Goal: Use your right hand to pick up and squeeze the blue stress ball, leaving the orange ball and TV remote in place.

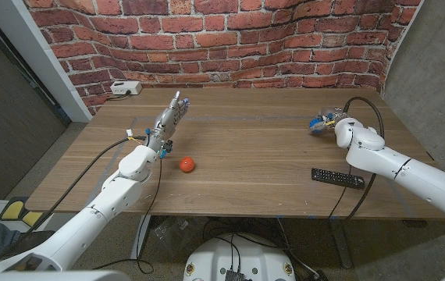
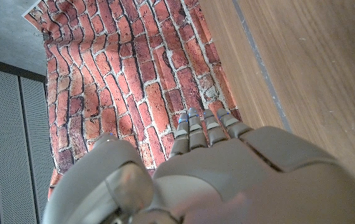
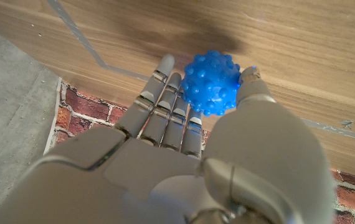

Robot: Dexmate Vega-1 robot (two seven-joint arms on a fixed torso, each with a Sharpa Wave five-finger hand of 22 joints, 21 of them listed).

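1. Head view: the right arm comes in from the near right corner and reaches toward the far right of the wooden table (image 1: 254,133), ending in the right hand (image 1: 328,122) raised just over the tabletop.
2. Right wrist view: the right hand (image 3: 184,162) is seen from behind, its fingers (image 3: 159,106) lying side by side and reaching forward, the thumb (image 3: 252,87) set opposite them.
3. The blue stress ball (image 3: 212,82) (knobbly all over) sits between those fingers and the thumb, touching both, so the hand pinches it; the table surface shows beyond it.
4. In the head view the ball (image 1: 317,122) appears as a small blue patch at the hand's left edge, well right of the table's middle and toward the far side.
5. The left arm stretches from the near left corner, and the left hand (image 1: 170,117) stands up off the table with its fingers pointing at the far brick wall (image 1: 230,39).
6. Left wrist view: the left hand (image 2: 215,174) holds nothing, its fingers (image 2: 205,127) straight and close together.
7. The orange ball (image 1: 186,164) lies on the table just near and right of the left wrist.
8. The TV remote (image 1: 337,177) lies flat near the near right edge, beside the right forearm and apart from the blue ball.
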